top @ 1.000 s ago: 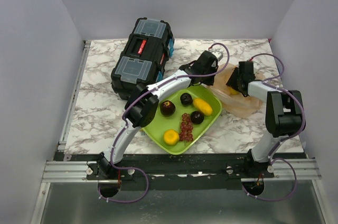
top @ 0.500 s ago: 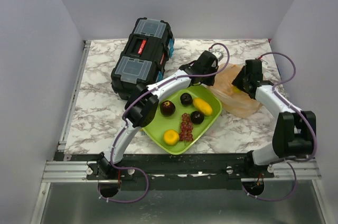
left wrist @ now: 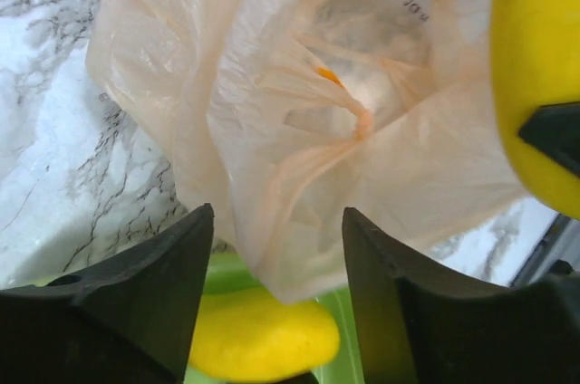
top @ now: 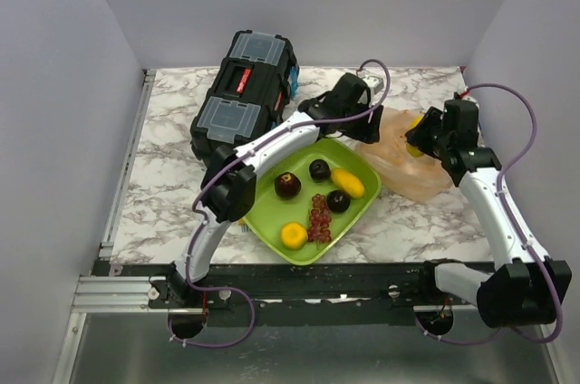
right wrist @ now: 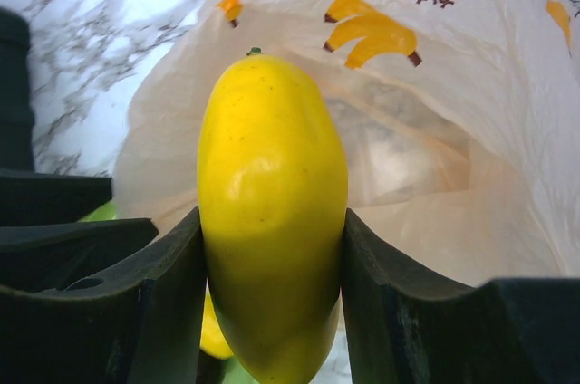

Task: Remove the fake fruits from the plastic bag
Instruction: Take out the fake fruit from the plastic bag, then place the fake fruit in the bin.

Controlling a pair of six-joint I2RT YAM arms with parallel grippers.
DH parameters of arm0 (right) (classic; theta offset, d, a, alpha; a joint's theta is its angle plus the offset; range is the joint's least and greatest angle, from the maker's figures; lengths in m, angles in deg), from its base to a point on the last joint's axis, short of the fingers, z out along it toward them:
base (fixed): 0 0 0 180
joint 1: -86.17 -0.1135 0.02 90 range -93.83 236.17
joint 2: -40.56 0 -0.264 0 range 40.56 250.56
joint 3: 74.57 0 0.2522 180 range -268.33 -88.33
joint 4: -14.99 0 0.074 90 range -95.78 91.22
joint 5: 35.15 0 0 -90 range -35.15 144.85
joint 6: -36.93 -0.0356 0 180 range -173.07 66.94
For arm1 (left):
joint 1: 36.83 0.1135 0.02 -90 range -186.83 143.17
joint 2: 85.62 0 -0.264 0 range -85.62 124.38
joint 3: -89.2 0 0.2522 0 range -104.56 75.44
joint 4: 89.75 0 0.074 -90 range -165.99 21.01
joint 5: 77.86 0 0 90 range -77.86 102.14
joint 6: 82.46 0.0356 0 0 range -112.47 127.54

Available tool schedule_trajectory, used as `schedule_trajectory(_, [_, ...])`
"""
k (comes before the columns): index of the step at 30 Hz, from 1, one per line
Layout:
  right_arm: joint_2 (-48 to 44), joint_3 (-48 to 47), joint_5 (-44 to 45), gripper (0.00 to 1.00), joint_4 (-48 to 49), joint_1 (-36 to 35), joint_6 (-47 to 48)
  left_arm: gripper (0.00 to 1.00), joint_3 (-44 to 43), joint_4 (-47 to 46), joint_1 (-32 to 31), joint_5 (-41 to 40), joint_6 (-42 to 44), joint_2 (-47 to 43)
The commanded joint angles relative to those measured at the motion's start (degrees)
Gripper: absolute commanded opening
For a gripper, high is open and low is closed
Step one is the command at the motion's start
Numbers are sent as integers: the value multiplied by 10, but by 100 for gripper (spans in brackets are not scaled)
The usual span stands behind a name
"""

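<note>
Right fingers [right wrist: 136, 312] grip a yellow fruit [right wrist: 272, 212] over the plastic bag [right wrist: 471, 130].

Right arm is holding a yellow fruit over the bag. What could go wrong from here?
The glossy yellow fruit is pinched only at its sides by the right fingers; it could slip. The left fingers stand open around the bag, so it may shift or collapse.

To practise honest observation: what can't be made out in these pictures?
Plastic bag contents: crinkled film blurs the inside in the top view.
Held yellow fruit: left wrist view, cut off by the right edge.
Left gripper: top view, fingertips hidden under its own wrist.
</note>
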Motion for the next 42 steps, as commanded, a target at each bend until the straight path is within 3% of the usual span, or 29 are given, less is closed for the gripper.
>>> schedule_trajectory(1, [-38, -25, -68, 8, -60, 1, 16, 62, 26, 26, 9, 31, 2, -126])
schedule_trajectory(8, [-80, -10, -187, 8, -81, -14, 8, 68, 127, 49, 34, 66, 9, -284])
schedule_trajectory(12, [-82, 3, -199, 8, -77, -96, -14, 69, 218, 44, 48, 57, 50, -397])
schedule_trajectory(19, [-23, -12, -119, 8, -48, -330, -66, 75, 389, -9, 54, -90, 150, -596])
schedule_trajectory(25, [73, -14, -147, 9, 16, -426, -86, 79, 518, -129, 54, -210, 191, -732])
schedule_trajectory(35, [197, -28, -133, 12, 52, -471, -34, 79, 587, -202, 6, -306, 256, -782])
schedule_trajectory(42, [250, -49, -103, 17, 21, -481, 16, 80, 585, -201, 1, -308, 257, -784])
